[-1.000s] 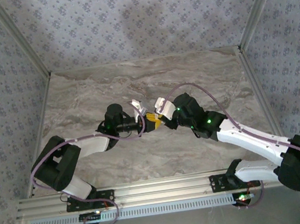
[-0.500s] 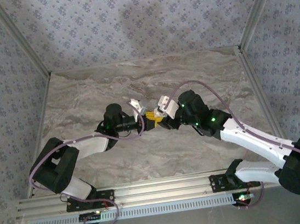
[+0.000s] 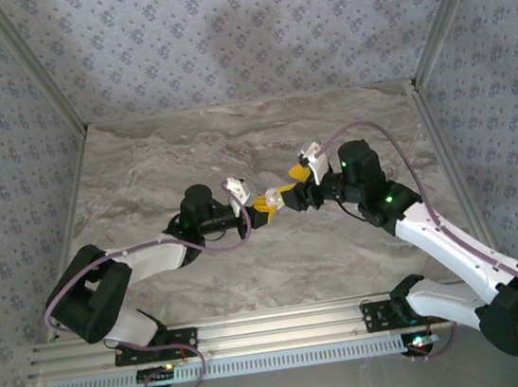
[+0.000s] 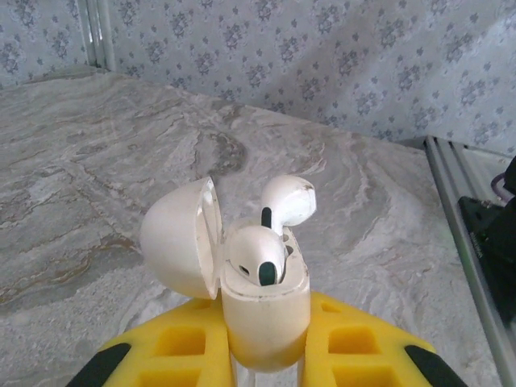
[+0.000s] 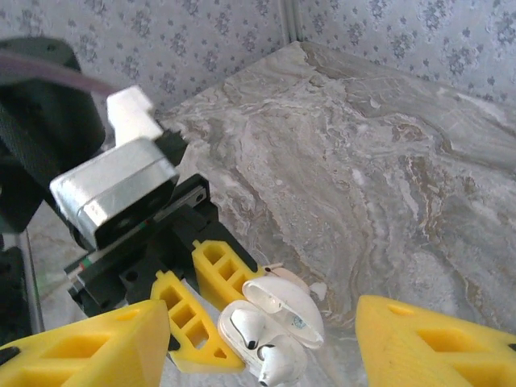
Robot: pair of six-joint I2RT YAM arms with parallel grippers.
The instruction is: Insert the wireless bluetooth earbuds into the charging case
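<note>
Altogether two earbuds, one charging case

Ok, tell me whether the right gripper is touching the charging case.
Apart. In the right wrist view the right gripper is open, its yellow fingers flanking the charging case, a gap on each side.

Charging case looks creamy white up close, earbuds glossy white with dark tips. Left gripper and right gripper both have bright yellow fingers. Table is grey-beige marble with brownish veins, walls are pale blue-grey with a tiny floral print. Arms are black and white, with purple cables.
</note>
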